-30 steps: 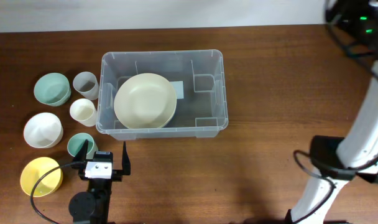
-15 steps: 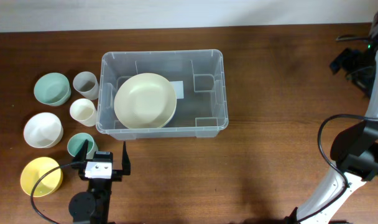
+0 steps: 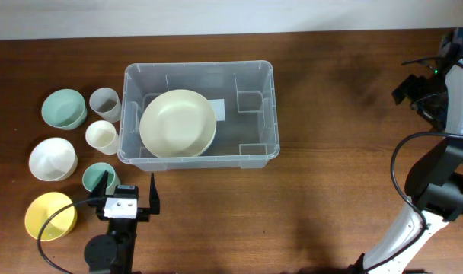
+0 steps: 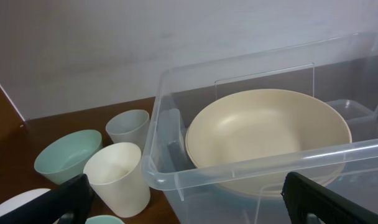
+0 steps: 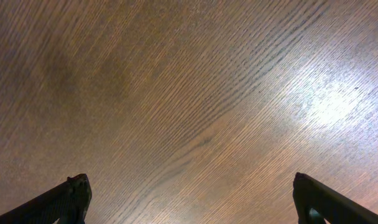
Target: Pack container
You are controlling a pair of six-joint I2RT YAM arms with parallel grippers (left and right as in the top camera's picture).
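Observation:
The clear plastic container stands at the table's middle with a large cream bowl inside, leaning toward its left end. In the left wrist view the container's near rim and the cream bowl are straight ahead. My left gripper is open and empty, just in front of the container's front left corner; its fingers show wide apart. My right gripper is at the far right, away from the container; its fingers are wide apart over bare wood.
Left of the container stand a green bowl, a grey cup, a cream cup, a white bowl, a teal cup and a yellow bowl. The right arm's base and cable fill the right edge.
The right arm has swung from the top right corner down along the right edge. The left arm, the container and the dishes have not moved.

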